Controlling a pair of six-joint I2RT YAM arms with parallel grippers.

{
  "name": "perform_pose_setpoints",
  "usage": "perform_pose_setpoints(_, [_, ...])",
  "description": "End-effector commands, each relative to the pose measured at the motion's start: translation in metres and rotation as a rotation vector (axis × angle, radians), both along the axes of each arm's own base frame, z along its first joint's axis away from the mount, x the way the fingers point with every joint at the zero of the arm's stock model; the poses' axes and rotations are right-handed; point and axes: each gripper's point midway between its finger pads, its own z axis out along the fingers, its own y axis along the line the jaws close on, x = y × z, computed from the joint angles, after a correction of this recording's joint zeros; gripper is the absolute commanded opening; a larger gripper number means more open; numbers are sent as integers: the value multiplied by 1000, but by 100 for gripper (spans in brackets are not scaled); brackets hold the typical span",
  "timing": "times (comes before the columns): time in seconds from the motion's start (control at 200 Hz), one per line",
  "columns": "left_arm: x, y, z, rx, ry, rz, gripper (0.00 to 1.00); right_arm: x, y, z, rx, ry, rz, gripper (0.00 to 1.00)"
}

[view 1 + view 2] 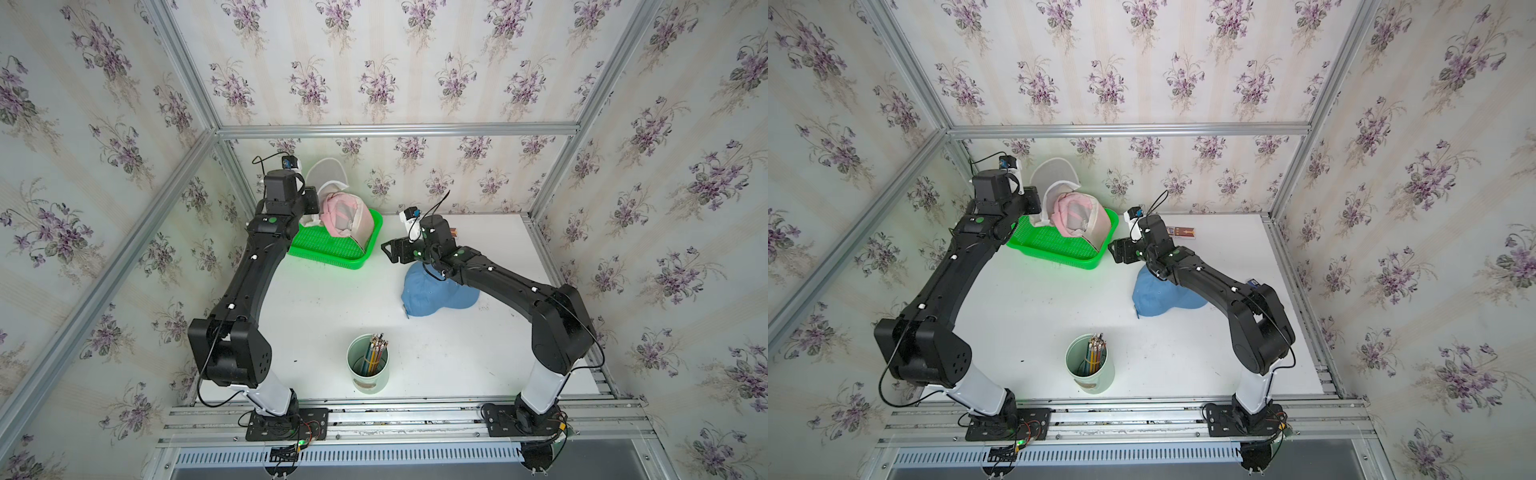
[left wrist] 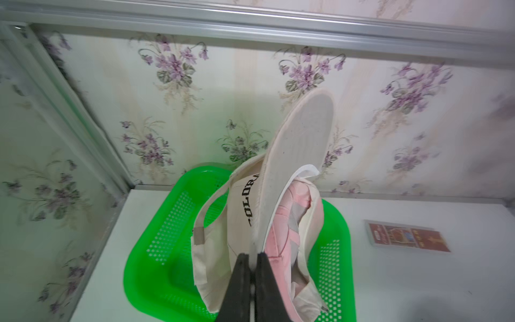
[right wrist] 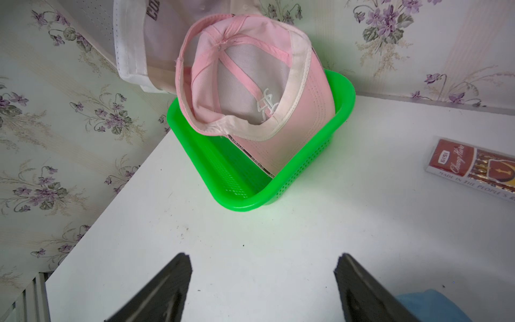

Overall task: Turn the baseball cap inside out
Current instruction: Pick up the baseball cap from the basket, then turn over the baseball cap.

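Mint-green cup of pencils (image 1: 368, 370) nearest, at front of white table (image 1: 316, 307); blue fabric cap (image 1: 432, 297) lies crown up under my right arm; right gripper (image 3: 263, 259) jaws wide apart, empty, over bare table just short of green perforated plastic basket (image 3: 250, 202); pink cap (image 3: 245, 83) rests in basket, lining showing; left gripper (image 2: 252, 255) jaws pinched tight on cream baseball cap (image 2: 295, 156) at brim edge, above basket's far end; cap's long axis near upright, brim pointing up toward back wall, crown hanging down; flat red box (image 3: 471, 167) by back wall.
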Motion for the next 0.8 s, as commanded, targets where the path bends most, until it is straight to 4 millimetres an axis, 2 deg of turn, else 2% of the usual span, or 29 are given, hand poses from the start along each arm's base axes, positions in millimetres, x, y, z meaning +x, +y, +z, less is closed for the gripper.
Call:
perform_pose_setpoints(0.0, [-10,18,30,96,-110,81,0,-2,-1,6,23,7,-5,85])
perform_pose_setpoints(0.13, [-26,18,46,102,-152,69,0,0,-3,17,30,-8,-19,85])
perform_pose_setpoints(0.245, [-42,-6,49,96,-157,-23,0,3,-7,30,36,-6,-52,85])
perform_pose_setpoints(0.27, [-43,-14,43,100,-141,-45,0,3,-8,34,46,-4,-61,85])
perform_pose_setpoints(0.285, [-53,-19,53,102,-164,-59,0,3,-10,38,56,-1,-70,85])
perform_pose_setpoints(0.32, [-61,-31,51,115,-168,-87,0,3,-13,45,87,7,-88,85])
perform_pose_setpoints(0.395, [-77,-53,44,181,-192,-109,0,1,-27,62,187,36,-130,86])
perform_pose_setpoints(0.4, [-78,-59,43,185,-193,-122,0,1,-28,63,195,39,-132,86])
perform_pose_setpoints(0.465, [-89,-83,34,248,-220,-145,0,0,-42,74,282,78,-158,85])
perform_pose_setpoints(0.5, [-93,-99,27,291,-234,-168,0,-5,-42,79,315,101,-156,85])
perform_pose_setpoints(0.515, [-94,-105,25,318,-240,-174,0,3,-57,82,332,100,-188,84])
perform_pose_setpoints(0.54, [-97,-116,21,363,-250,-181,0,3,-62,85,352,111,-199,84])
perform_pose_setpoints(0.684, [-113,-175,17,623,-346,-206,0,-12,-82,99,446,157,-266,85])
perform_pose_setpoints(0.794, [-120,-200,21,678,-402,-196,0,-30,-91,104,560,204,-293,86])
